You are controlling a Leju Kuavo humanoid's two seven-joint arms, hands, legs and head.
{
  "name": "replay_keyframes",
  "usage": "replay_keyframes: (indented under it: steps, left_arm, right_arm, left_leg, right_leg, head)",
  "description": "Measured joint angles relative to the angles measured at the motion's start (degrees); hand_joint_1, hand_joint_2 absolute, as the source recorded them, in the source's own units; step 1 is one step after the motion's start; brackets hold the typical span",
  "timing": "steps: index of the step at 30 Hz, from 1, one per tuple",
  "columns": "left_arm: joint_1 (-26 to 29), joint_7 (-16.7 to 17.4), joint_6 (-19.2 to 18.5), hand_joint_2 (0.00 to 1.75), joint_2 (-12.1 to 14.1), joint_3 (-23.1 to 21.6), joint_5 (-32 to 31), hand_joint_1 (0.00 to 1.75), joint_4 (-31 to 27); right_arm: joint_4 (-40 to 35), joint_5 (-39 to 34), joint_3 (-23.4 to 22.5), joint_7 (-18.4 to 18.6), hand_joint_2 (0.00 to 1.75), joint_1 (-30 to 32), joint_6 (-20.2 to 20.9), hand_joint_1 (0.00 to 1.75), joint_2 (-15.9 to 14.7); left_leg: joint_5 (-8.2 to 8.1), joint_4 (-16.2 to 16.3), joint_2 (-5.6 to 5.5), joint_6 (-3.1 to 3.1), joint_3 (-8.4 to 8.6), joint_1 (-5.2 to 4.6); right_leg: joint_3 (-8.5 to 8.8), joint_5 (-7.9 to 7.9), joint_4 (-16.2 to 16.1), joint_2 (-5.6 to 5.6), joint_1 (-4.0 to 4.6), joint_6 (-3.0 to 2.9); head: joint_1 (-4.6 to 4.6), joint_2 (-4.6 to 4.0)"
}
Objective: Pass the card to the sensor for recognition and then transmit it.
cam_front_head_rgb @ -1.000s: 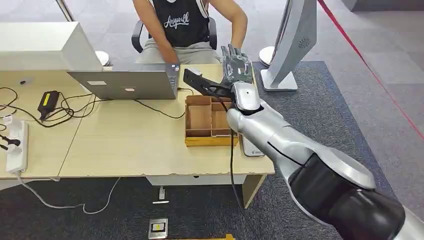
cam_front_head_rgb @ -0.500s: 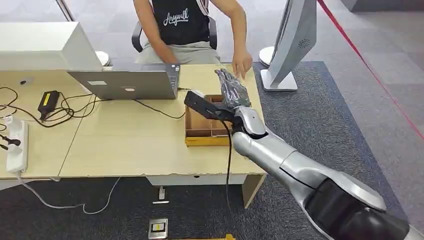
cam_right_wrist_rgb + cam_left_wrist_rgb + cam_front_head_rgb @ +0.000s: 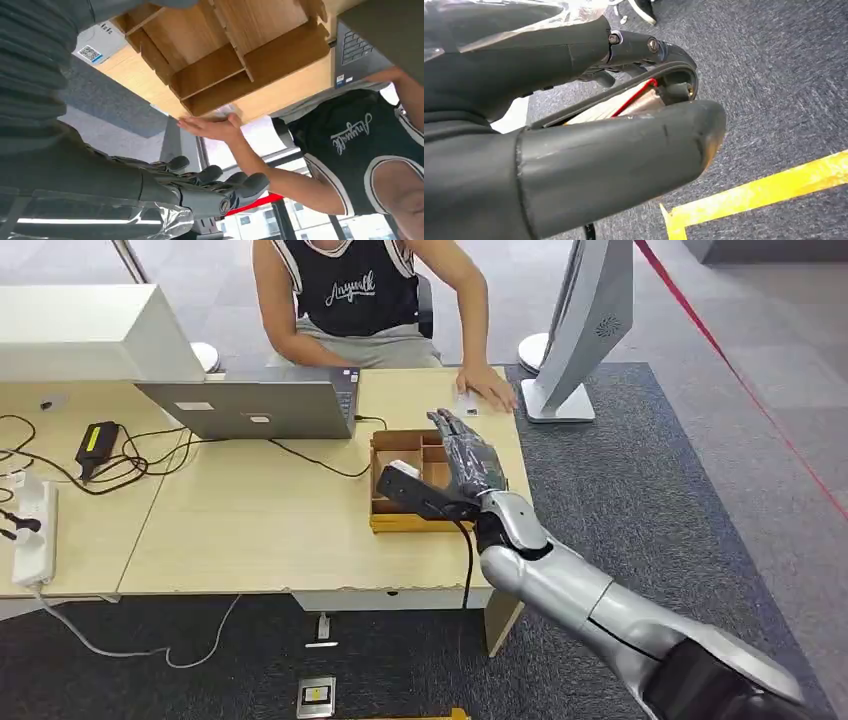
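The left wrist view shows the left hand (image 3: pixel 574 150) over grey carpet (image 3: pixel 774 75) with a yellow line (image 3: pixel 764 192) on it. Its thick thumb and dark fingers (image 3: pixel 639 47) bend close to each other. I cannot tell if they hold anything.

In the head view, a power strip (image 3: pixel 30 535) and a black charger (image 3: pixel 97 440) lie on the counter (image 3: pixel 250 530), far off to the side of the right hand's fingers (image 3: pixel 455 435). A grey laptop (image 3: pixel 250 405) is nearer. A wooden box (image 3: pixel 400 475) with little rooms inside sits right under the right hand (image 3: pixel 465 455).

That hand is flat. Its fingers are stretched out long and hold nothing.

Just past the fingertips, a person's hand (image 3: pixel 487 388) lies flat on the counter. A small white card (image 3: pixel 466 404) lies at the edge of that hand, apart from the robot's fingers. A tall white stand (image 3: pixel 585 320) is on the floor beyond them.

The right wrist view looks along the right hand (image 3: pixel 150 187) and its straight fingers (image 3: pixel 240 182) from below. There the person's hand (image 3: pixel 212 127) presses down beside the wooden box (image 3: pixel 225 60). This view also shows a grey pad (image 3: pixel 97 42) with a square code sticker, just beside the box. In the head view the arm is in front of that spot.
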Motion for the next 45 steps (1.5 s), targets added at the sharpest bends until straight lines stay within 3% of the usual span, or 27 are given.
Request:
replay_keyframes:
  steps: [9, 23, 32, 36, 41, 45]
  left_arm:
    - [-0.01, -0.11, 0.02, 0.00, 0.22, 0.00, -0.44, 0.00, -0.02]
    - [-0.03, -0.22, 0.00, 0.00, 0.24, 0.00, -0.59, 0.00, -0.02]
    - [-0.06, -0.24, 0.00, 0.00, 0.24, -0.02, -0.79, 0.00, -0.02]
    - [-0.08, -0.35, -0.18, 0.00, 0.24, 0.00, -1.40, 0.00, -0.02]
    - [-0.17, -0.20, -0.90, 0.00, 0.26, -0.02, -2.25, 0.00, -0.02]
    - [-0.33, 0.13, -1.03, 0.00, 0.28, -0.02, -2.45, 0.00, -0.02]
  right_arm:
    - [-2.14, 1.83, -0.07, 0.15, 1.75, 4.85, 1.72, 0.00, -0.48]
    - [-3.15, 1.88, -0.15, 0.09, 1.75, 5.70, 1.99, 0.00, -0.72]
    - [-2.80, 4.65, 0.15, -0.90, 1.75, 7.30, 4.37, 0.00, 0.11]
    - [-1.61, 7.93, 0.33, 0.59, 1.75, 7.43, 3.49, 0.00, 0.59]
    - [2.58, 13.73, 0.28, 3.39, 1.75, 7.30, -0.44, 0.00, 0.74]
    - [7.01, 13.96, -0.09, 3.30, 1.75, 6.97, -1.14, 0.00, 1.29]
  left_leg:
    - [0.00, 0.00, 0.00, 0.00, -0.01, 0.00]
    - [0.00, 0.00, 0.00, 0.00, -0.01, 0.00]
    - [0.00, -0.01, -0.01, 0.00, -0.02, 0.00]
    - [0.00, -0.01, -0.01, 0.00, -0.02, 0.00]
    - [0.00, -0.01, -0.01, 0.00, -0.03, -0.01]
    - [0.00, -0.01, -0.01, 0.00, -0.03, -0.01]
  right_leg:
    - [0.00, 0.00, 0.00, 0.00, 0.00, 0.00]
    - [0.00, 0.00, 0.00, 0.00, 0.00, 0.00]
    - [0.00, -0.01, 0.00, 0.00, 0.00, 0.00]
    - [-0.01, -0.01, 0.00, 0.00, 0.00, 0.00]
    - [0.01, 0.00, 0.00, 0.00, -0.01, 0.00]
    - [0.00, 0.00, 0.00, 0.00, -0.01, 0.00]
  head:
    - [0.00, 0.00]
    - [0.00, 0.00]
    - [0.00, 0.00]
    - [0.00, 0.00]
    - [0.00, 0.02]
    - [-0.02, 0.00]
